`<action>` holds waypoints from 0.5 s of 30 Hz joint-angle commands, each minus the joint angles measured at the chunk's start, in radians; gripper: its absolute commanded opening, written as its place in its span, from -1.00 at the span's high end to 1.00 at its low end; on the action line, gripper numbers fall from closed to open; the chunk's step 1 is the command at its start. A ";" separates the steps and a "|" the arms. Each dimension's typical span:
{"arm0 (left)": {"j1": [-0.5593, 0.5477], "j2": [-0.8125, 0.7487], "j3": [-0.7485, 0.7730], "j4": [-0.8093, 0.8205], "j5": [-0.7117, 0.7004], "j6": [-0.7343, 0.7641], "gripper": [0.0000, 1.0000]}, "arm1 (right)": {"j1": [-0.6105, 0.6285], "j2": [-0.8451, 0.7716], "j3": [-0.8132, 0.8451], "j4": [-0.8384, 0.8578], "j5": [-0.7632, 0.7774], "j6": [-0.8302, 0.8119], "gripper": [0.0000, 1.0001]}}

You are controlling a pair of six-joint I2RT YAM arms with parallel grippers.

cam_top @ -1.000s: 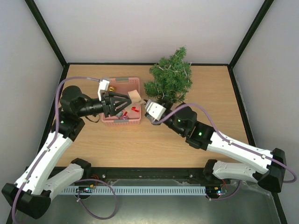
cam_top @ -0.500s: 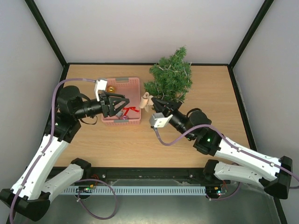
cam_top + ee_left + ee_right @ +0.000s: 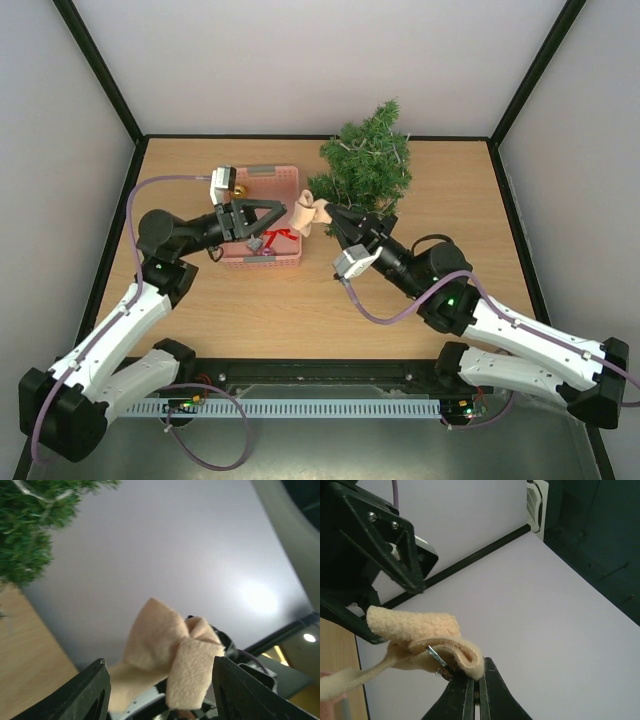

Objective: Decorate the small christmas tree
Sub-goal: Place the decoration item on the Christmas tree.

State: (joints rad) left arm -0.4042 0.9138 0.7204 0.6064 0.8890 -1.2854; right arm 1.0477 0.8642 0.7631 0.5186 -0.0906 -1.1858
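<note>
The small christmas tree [image 3: 366, 165] stands at the back of the table, its green branches showing top left in the left wrist view [image 3: 25, 525]. A beige felt bow [image 3: 308, 213] with a metal clip hangs in the air just left of the tree. My right gripper [image 3: 328, 216] is shut on a fold of the bow [image 3: 420, 630], its fingertips [image 3: 490, 680] pressed together. My left gripper [image 3: 283, 220] is open, and the bow [image 3: 172, 652] lies between its spread fingers [image 3: 92, 690] without being pinched.
A pink plastic basket [image 3: 285, 178] sits under my left gripper, holding a gold bauble [image 3: 238, 189] and a red ornament [image 3: 277, 236]. Black frame posts and pale walls close in the table on three sides.
The bow was at my left fingertips a second ago. The left jaws have widened since, and my right gripper has turned with the bow, drawing it a little to the right.
</note>
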 commanded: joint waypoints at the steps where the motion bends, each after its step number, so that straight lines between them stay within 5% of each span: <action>1: -0.026 0.046 -0.034 0.488 -0.031 -0.360 -0.15 | 0.004 0.021 0.060 0.094 -0.080 0.057 0.97; 15: -0.100 0.127 -0.051 0.571 -0.114 -0.409 -0.12 | 0.004 0.039 0.098 0.138 -0.123 0.111 0.97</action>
State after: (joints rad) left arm -0.4850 1.0264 0.6773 1.0473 0.8005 -1.6508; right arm 1.0477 0.9047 0.8371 0.5949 -0.1913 -1.0977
